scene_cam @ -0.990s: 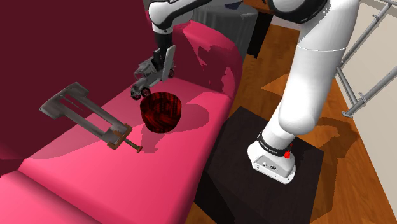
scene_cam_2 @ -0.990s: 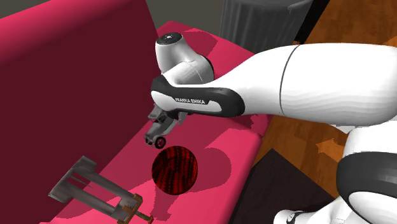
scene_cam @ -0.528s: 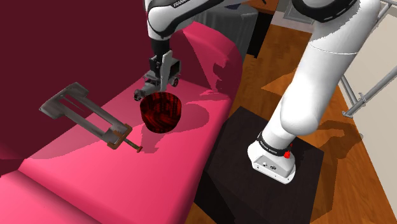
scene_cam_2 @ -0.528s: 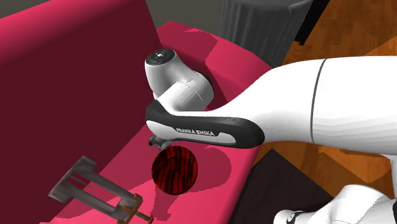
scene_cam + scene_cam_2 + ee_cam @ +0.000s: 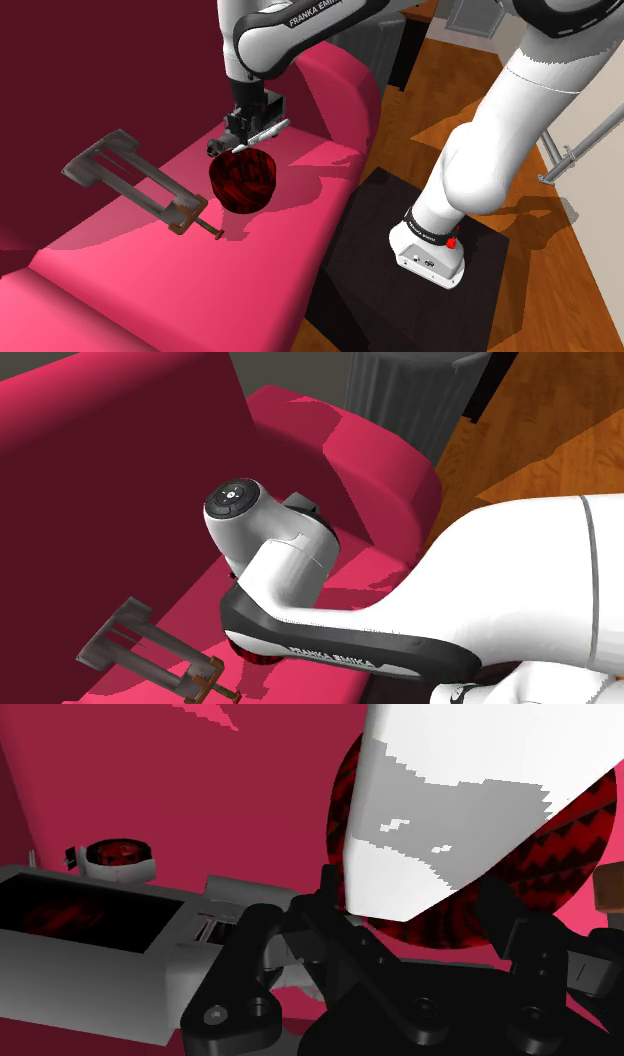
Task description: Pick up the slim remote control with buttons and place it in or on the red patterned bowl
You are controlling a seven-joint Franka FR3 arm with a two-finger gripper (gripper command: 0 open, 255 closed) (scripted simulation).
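One remote control (image 5: 440,814), a pale slab, was clasped in the black gripper (image 5: 415,904), jaws closed on it, and was held tilted just above the mouth of one red patterned bowl (image 5: 243,182). The bowl sat on the pink sofa (image 5: 150,270). One grey metal clamp (image 5: 135,180) lay near the bowl, apart from it. In the second exterior view the arm (image 5: 300,582) covered most of the bowl.

A pink sofa (image 5: 140,270) takes up the near side, its seat bright and its tall backrest (image 5: 100,60) a darker maroon. Past its rounded arm the floor (image 5: 420,135) is warm orange wood. A dark grey ribbed piece (image 5: 410,392), perhaps a bin, stands behind the sofa. A grey metal railing (image 5: 585,135) slants nearby.
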